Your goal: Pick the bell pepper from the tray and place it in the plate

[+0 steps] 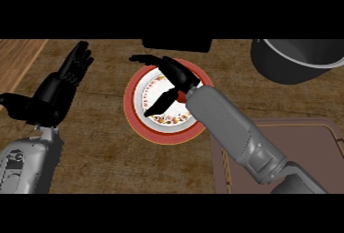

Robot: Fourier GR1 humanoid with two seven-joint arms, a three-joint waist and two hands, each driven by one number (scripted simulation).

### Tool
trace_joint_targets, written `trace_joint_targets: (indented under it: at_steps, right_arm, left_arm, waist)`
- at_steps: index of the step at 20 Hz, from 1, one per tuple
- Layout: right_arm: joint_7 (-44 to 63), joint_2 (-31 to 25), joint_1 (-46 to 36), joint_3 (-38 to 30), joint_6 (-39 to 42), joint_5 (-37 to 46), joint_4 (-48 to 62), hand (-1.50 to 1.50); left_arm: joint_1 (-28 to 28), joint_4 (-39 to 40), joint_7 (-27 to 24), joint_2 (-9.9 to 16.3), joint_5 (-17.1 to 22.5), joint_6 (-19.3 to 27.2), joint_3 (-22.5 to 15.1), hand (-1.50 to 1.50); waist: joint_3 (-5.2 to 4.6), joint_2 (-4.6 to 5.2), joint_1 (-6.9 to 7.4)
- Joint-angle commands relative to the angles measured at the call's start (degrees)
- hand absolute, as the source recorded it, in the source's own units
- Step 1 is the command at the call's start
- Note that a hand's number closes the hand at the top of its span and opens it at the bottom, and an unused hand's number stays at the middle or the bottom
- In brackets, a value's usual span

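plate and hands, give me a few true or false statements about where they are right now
1. The right hand is over the plate. True.
2. The plate has a blue rim. False: its rim is red, with a white middle and a speckled pattern.
3. The left hand is open and away from the plate, at the view's left. True.
4. The tray lies to the left of the plate. False: it lies to the plate's right, under the right forearm.
5. A dark pot stands at the upper right of the counter. True.
6. A bell pepper lies in plain sight on the plate. False: only part of one shows there; the right hand hides part of the plate.
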Motion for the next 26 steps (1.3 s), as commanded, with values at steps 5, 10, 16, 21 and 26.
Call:
trace_joint_targets:
  at_steps: [5, 10, 16, 21, 26]
  right_arm:
    - [-2.55, 0.0, -4.93, -7.92, 2.44, -10.88, 6.99, -1.5]
    - [-5.81, -6.11, -8.64, -14.16, 10.67, -11.4, 15.34, -1.5]
    - [-15.46, -12.82, -5.23, -15.5, 19.04, -10.78, 19.35, -1.5]
    - [-16.88, -19.95, -7.78, -15.98, 25.59, -9.75, 22.46, -1.5]
    - [-20.09, -23.38, -7.41, -15.62, 28.41, -8.13, 24.67, -1.5]
  left_arm:
    - [-0.24, -1.22, 1.04, 2.15, 0.95, -0.39, 2.79, 0.0]
    - [2.99, -2.92, 0.98, 1.7, 1.08, -1.02, 2.12, 0.0]
    - [1.41, 1.49, -2.81, -0.03, -1.24, 0.5, 1.24, 0.0]
    - [1.51, -1.51, -1.12, 0.09, -0.41, 0.52, 1.59, 0.0]
    - [2.07, -3.14, 1.25, -1.0, -1.42, 1.02, -0.35, 0.0]
  waist:
    - [-0.01, -0.24, -2.11]
    - [0.01, -0.05, -2.4]
    - [0.03, 0.61, -2.73]
    - [0.08, 0.78, -1.59]
    - [0.14, 0.74, -1.19]
